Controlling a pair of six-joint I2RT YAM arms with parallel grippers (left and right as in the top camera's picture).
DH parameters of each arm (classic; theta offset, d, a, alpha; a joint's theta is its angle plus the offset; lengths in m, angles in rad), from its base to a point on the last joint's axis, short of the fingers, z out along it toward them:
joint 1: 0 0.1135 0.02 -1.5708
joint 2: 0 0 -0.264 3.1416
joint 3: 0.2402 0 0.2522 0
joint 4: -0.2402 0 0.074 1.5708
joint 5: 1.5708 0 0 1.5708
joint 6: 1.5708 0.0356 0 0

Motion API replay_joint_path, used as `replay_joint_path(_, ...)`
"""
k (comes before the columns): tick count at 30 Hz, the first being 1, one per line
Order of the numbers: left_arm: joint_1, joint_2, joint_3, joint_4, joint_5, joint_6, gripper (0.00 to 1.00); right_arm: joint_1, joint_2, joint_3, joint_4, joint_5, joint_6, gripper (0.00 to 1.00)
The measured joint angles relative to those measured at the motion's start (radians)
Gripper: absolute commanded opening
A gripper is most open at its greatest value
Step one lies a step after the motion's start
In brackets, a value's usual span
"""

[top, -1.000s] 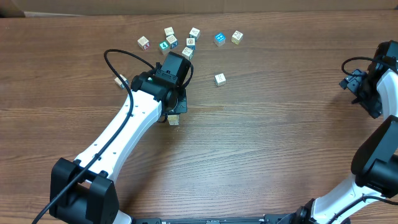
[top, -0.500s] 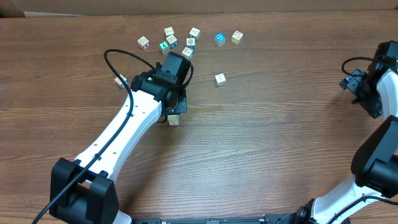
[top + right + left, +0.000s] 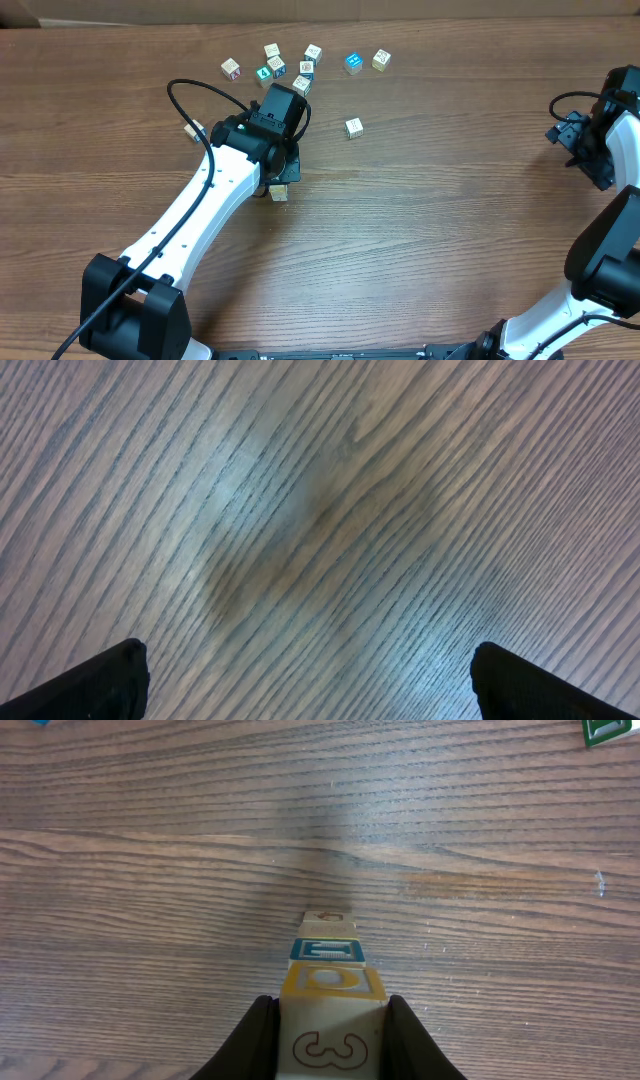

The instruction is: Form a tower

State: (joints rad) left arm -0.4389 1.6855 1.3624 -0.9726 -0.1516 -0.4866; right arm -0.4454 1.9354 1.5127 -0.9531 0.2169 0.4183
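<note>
Black fingers of the left gripper [image 3: 330, 1045] clamp the tower [image 3: 326, 955] at its top block. Open worktop [image 3: 150, 870] surrounds the tower; loose cubes [image 3: 300, 70] lie well beyond it. Far from the tower, the right gripper [image 3: 308, 660] gapes wide, empty.

Watching over the last second, I can't pick out a single change on the table. In the overhead view the left arm [image 3: 215, 190] has not shifted. Its left gripper [image 3: 330, 1032] is no higher, lower or wider on the tower [image 3: 325, 952] than it was. The tower itself has neither gained nor lost a block, nor leaned. None of the loose cubes [image 3: 353, 127] has been nudged. The right arm [image 3: 600, 140] at the table's edge has not stirred either. The wrist views offer nothing earlier to compare against.
</note>
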Motion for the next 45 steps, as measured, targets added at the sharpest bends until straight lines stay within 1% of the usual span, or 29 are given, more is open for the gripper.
replay_joint_path(14,0.0,0.0,-0.008,0.0,-0.003,0.0,0.06,0.0,0.0,0.0,0.0,0.0,-0.001,1.0)
replay_joint_path(26,0.0,0.0,-0.029,0.017,-0.006,0.0,0.08,0.0,0.0,0.0,0.0,0.0,0.0,1.0)
replay_joint_path(30,0.0,0.0,-0.029,0.021,-0.006,0.0,0.06,0.0,0.0,0.0,0.0,0.0,0.0,1.0)
replay_joint_path(39,0.0,0.0,-0.029,0.031,-0.006,0.0,0.1,0.0,0.0,0.0,0.0,0.0,0.0,1.0)
replay_joint_path(45,0.0,0.0,-0.029,0.031,-0.006,0.0,0.11,0.0,0.0,0.0,0.0,0.0,0.0,1.0)
